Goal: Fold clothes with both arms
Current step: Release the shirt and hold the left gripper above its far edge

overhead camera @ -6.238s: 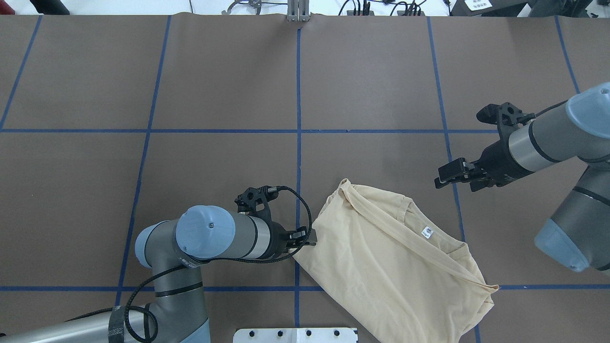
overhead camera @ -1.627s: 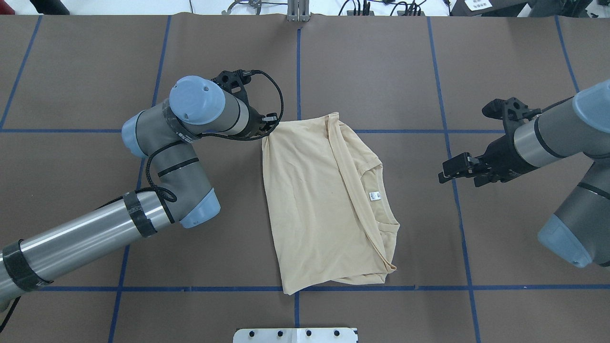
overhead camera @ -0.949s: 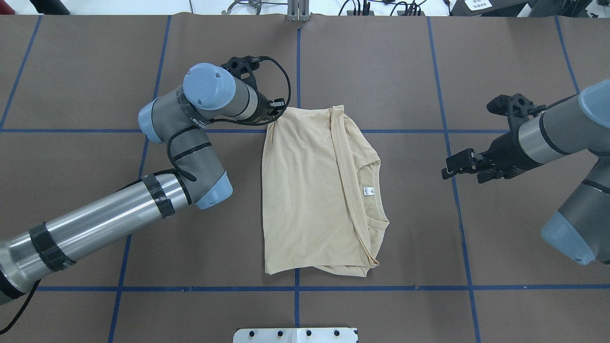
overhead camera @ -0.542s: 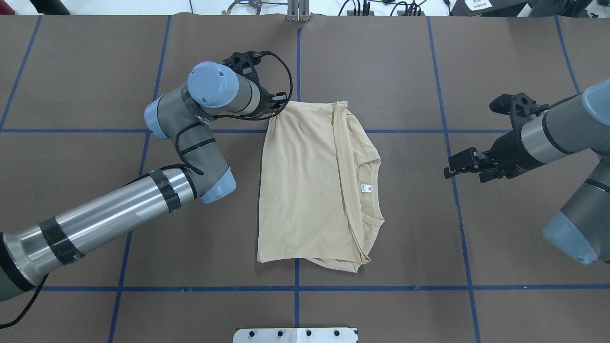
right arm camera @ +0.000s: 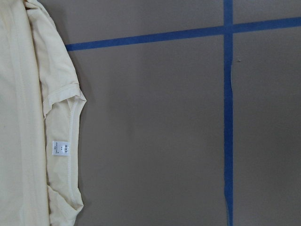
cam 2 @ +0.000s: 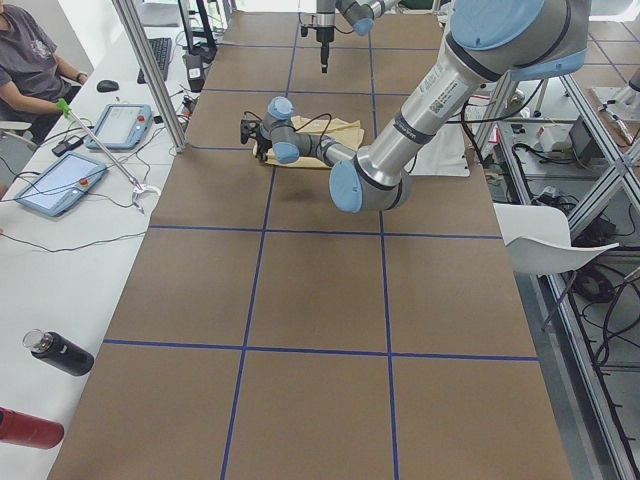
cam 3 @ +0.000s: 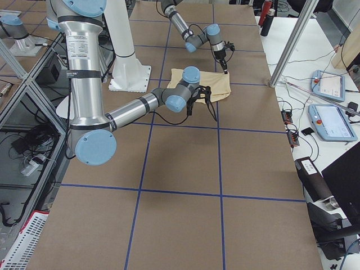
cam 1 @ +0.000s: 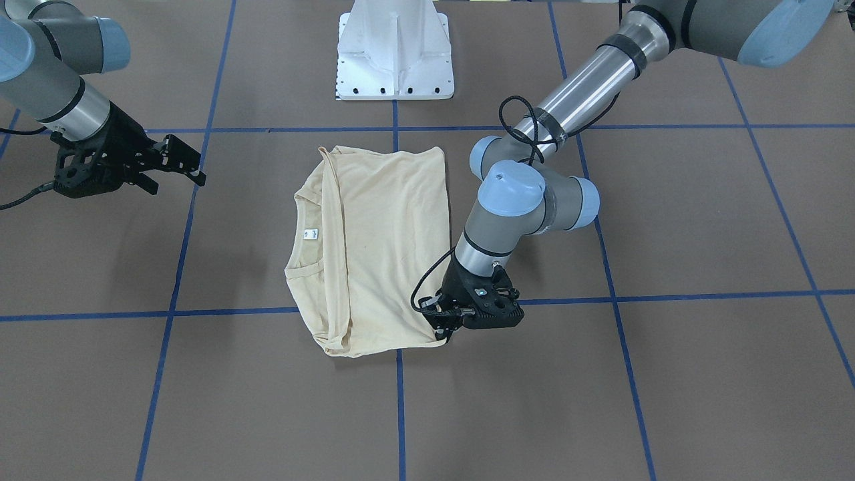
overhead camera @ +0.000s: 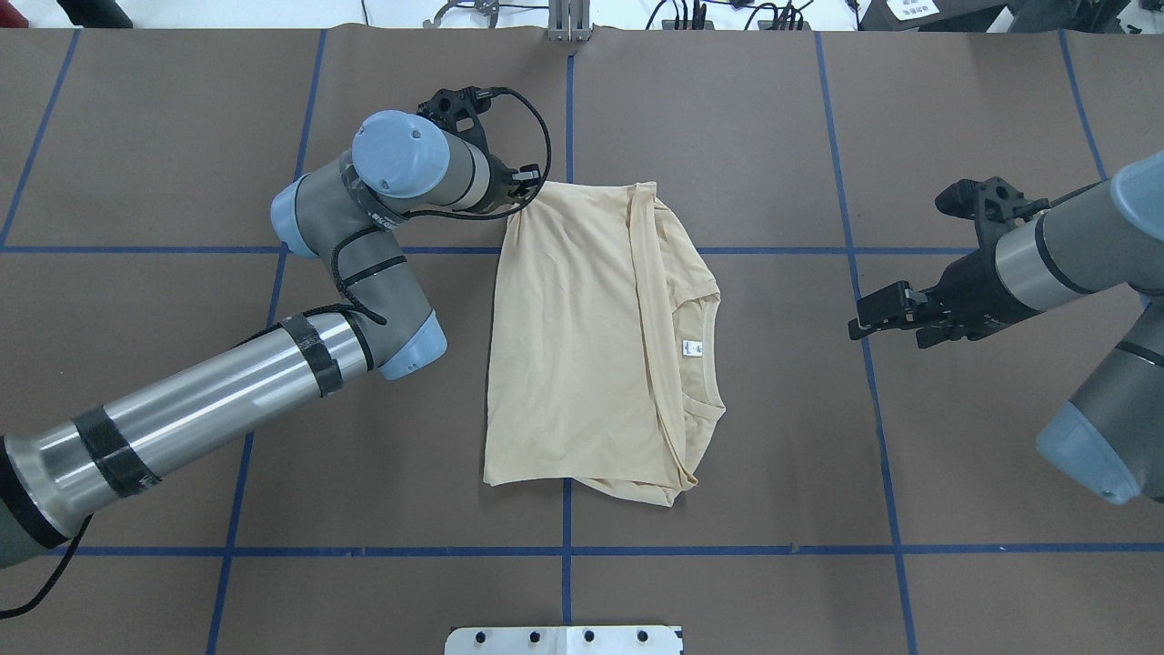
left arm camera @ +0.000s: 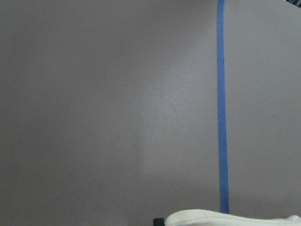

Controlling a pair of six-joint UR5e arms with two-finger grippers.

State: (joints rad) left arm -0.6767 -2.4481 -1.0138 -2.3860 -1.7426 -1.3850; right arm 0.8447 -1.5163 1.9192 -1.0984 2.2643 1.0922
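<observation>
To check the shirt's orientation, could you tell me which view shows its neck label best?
The right wrist-mounted view: the neck label appears large inside the collar. Overhead and front-facing views show a tiny white speck; the other views show none.

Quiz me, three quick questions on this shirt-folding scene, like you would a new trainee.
1. True or false: the right gripper is clear of the shirt, touching no cloth.
2. Which gripper is at a corner of the shirt? A) left gripper B) right gripper C) neither
3. Fill in: the white neck label lies on the side of the shirt facing the ____ gripper.

Key: 1 true; 2 A; 3 right.
</observation>
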